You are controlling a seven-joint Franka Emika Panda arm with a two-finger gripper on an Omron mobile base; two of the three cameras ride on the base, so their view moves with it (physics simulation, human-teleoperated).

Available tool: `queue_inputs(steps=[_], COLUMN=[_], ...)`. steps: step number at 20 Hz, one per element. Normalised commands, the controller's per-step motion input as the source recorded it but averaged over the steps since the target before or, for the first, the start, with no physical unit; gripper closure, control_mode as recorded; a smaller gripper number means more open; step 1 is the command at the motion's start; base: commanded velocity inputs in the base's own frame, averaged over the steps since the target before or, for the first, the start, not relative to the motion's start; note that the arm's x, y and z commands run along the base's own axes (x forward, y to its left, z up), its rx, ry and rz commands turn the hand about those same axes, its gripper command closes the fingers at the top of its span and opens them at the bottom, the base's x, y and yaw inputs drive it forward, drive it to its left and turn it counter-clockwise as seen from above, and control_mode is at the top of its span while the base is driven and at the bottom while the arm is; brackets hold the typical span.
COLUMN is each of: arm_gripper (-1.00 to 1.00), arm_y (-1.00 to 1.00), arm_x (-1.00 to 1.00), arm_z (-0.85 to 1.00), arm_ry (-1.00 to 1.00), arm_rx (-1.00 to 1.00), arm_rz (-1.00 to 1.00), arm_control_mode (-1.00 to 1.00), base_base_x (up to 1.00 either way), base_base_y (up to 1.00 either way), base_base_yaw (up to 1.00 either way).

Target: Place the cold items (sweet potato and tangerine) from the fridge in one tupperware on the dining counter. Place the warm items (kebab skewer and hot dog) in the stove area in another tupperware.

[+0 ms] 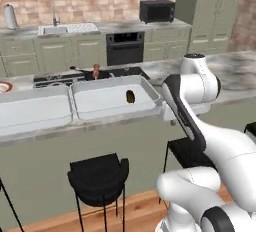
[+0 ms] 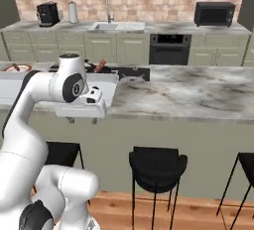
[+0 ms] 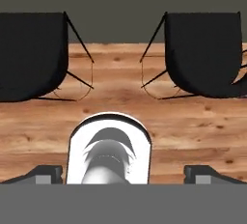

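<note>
Left base view shows the dining counter [image 1: 235, 73] running across the middle, with two tupperwares on it side by side: the left tray [image 1: 30, 111] at about nine o'clock looks empty, and the right tray [image 1: 112, 96] near the centre holds one sweet potato [image 1: 130, 96] lying against its right half. I count one sweet potato, two trays, one stove [image 1: 55, 80] behind them, and one reddish-brown item [image 1: 96, 70] on the cooktop at roughly eleven o'clock, likely the kebab skewer or hot dog, too small to tell which; the same item [image 2: 100, 66] sits at eleven o'clock in the right base view. No tangerine or fridge can be picked out. Hand view looks straight down at wood floor and two black stools [image 3: 29, 54] at ten and two o'clock, with the gripper [image 3: 123, 175] empty and its tips spread wide apart at the bottom edge. By my judgement the sweet potato is firm, fairly light and lumpy, so a hold across its narrow middle would suit; the tangerine would be soft-skinned and apt to roll, best pinched gently across its widest part; the skewer is thin, better gripped on the meat chunks than the stick
</note>
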Motion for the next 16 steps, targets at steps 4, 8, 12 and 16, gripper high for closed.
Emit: queue_inputs(steps=[4, 8, 12, 16], arm_gripper=[-1.00, -1.00, -1.00, -1.00], arm_y=[0.00, 0.00, 0.00, 0.00], arm_x=[0.00, 0.00, 0.00, 0.00], arm_z=[0.00, 0.00, 0.00, 0.00], arm_ry=[0.00, 0.00, 0.00, 0.00], arm_rx=[0.00, 0.00, 0.00, 0.00], arm_rz=[0.00, 0.00, 0.00, 0.00], arm_control_mode=[1.00, 1.00, 1.00, 1.00], base_base_x=[-0.01, 0.00, 0.00, 0.00], base_base_y=[-0.25, -0.17, -0.15, -0.52], base_base_yaw=[-0.89, -0.92, -0.93, -0.84])
